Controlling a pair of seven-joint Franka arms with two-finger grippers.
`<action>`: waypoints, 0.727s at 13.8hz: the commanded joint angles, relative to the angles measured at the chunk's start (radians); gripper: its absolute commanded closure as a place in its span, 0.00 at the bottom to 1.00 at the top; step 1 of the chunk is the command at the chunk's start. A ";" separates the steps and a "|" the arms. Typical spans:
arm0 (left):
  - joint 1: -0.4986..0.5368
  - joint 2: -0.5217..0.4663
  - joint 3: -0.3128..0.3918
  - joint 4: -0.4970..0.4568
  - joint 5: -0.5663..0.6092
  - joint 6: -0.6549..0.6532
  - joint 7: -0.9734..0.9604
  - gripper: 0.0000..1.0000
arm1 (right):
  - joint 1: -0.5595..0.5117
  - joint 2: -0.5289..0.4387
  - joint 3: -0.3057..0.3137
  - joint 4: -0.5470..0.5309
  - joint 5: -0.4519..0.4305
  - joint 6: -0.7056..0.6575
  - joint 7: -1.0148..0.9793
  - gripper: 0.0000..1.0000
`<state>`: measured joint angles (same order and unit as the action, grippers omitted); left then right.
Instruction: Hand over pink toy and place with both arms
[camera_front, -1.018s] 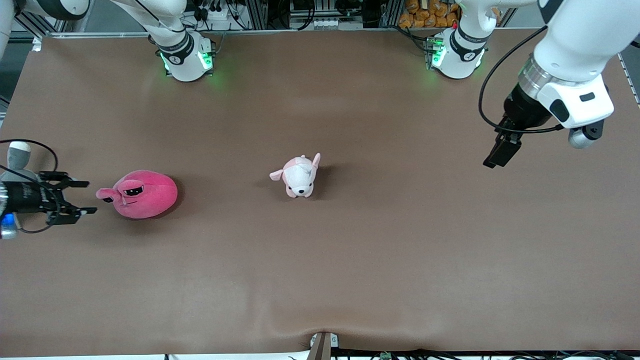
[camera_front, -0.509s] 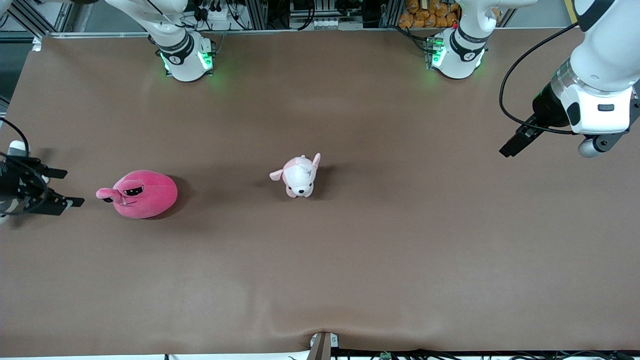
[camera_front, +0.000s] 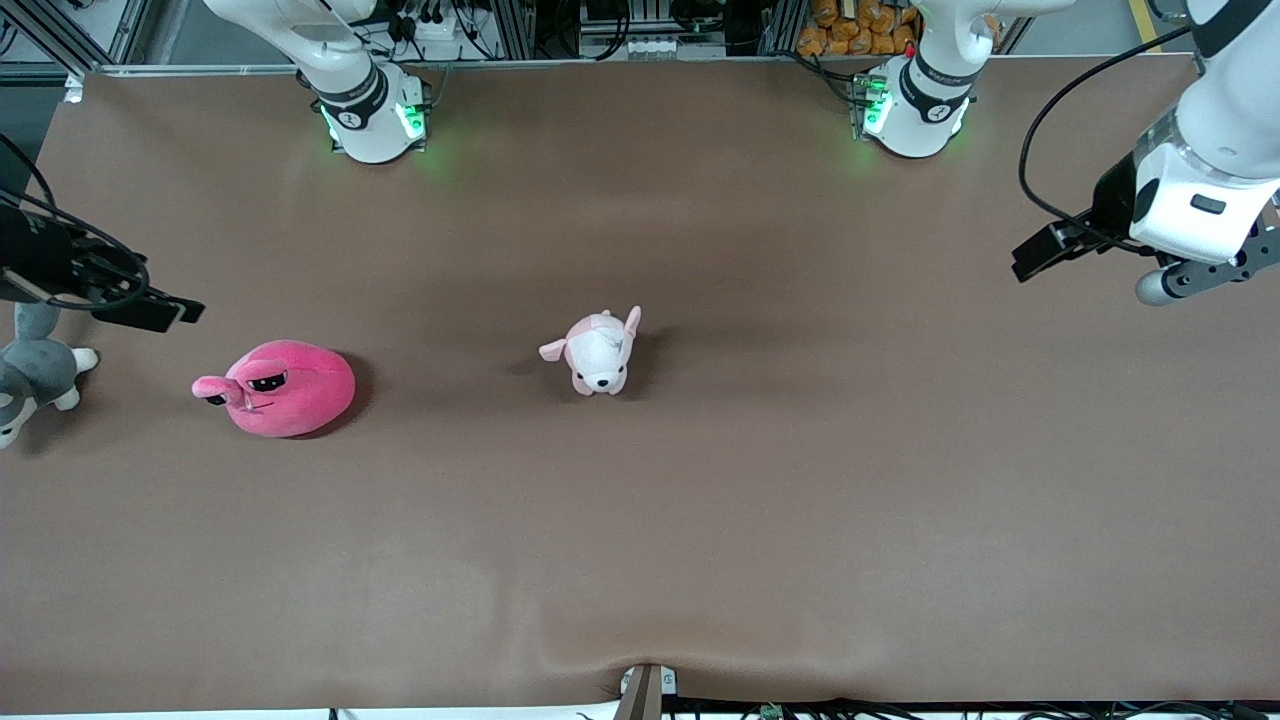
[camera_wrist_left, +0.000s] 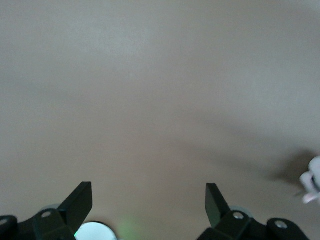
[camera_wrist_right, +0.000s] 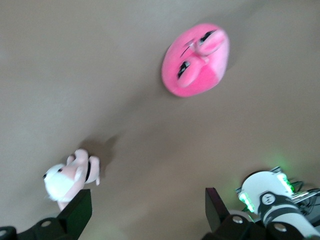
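Both arms pulled back; right gripper (camera_front: 165, 310) & left gripper (camera_front: 1035, 258) spread, empty; pink toy (camera_front: 285, 388) placed.

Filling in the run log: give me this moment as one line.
pink toy: on table, released | right gripper: open, above table near toy | left gripper: open, over left arm's end | handover: done

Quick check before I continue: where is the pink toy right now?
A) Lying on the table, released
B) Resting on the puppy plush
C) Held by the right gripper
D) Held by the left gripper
A: the pink toy lies on the table, with both the right gripper and the left gripper open and clear of it.
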<state>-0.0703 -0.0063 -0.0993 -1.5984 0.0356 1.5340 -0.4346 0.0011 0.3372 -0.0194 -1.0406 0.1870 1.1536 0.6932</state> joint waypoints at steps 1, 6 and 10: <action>0.011 -0.027 0.009 0.002 -0.022 -0.043 0.158 0.00 | 0.011 -0.062 -0.004 -0.007 -0.053 -0.011 -0.017 0.00; 0.010 -0.031 0.027 0.035 -0.008 -0.078 0.423 0.00 | 0.016 -0.213 -0.063 -0.122 -0.075 0.023 -0.294 0.00; 0.006 -0.032 0.072 0.040 -0.006 -0.115 0.498 0.00 | 0.039 -0.449 -0.148 -0.472 -0.078 0.193 -0.486 0.00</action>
<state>-0.0627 -0.0257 -0.0441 -1.5685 0.0353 1.4411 0.0391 0.0058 0.0637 -0.1244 -1.2466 0.1305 1.2318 0.2994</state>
